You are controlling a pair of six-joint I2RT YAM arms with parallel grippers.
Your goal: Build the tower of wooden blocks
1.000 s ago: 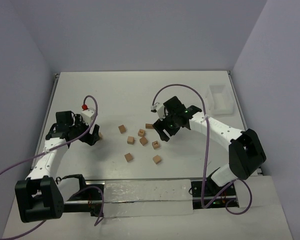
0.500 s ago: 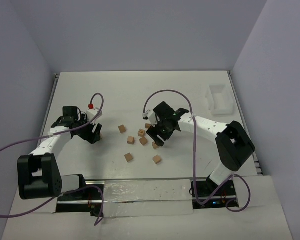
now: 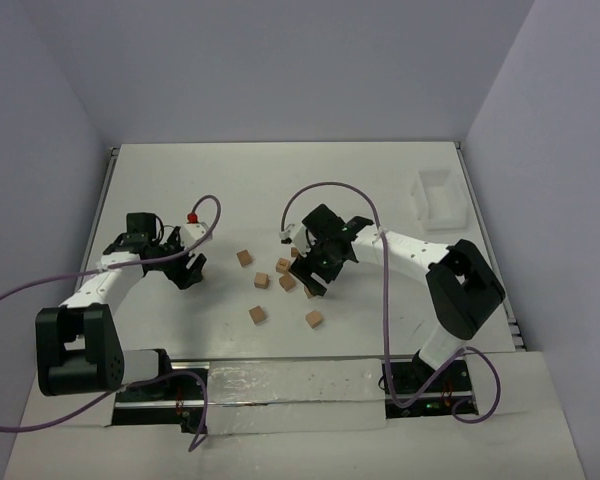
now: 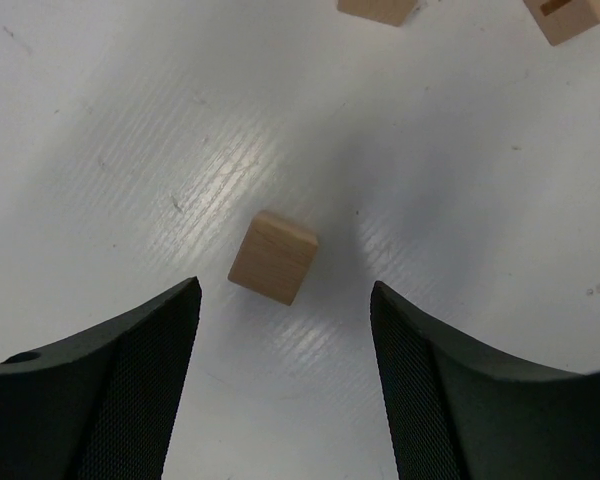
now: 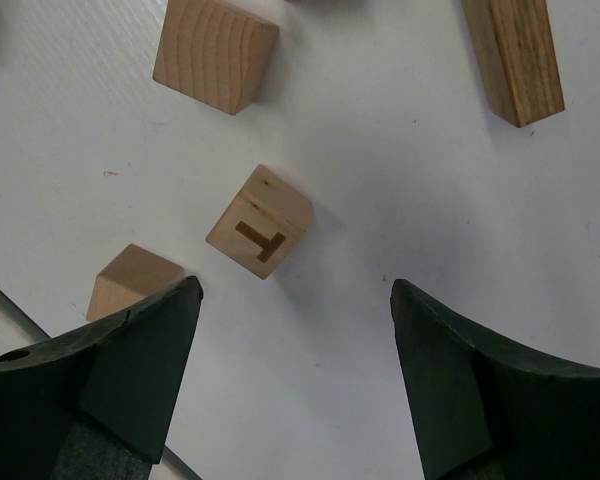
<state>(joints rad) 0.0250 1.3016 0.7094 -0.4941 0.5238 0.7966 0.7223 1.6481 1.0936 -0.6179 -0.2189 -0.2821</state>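
White tabletop (image 3: pixel 280 185) enclosed by 3 plain pale grey-lavender walls (image 3: pixel 280 70); even, diffuse overhead light.

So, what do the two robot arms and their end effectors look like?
The left arm and right arm have white tubular links and black joints. A purple cable loops from each wrist; a small red cap sits by the left one. The left end effector and right end effector each have two dark, curved fingers; the left pair shows fine mesh texture.
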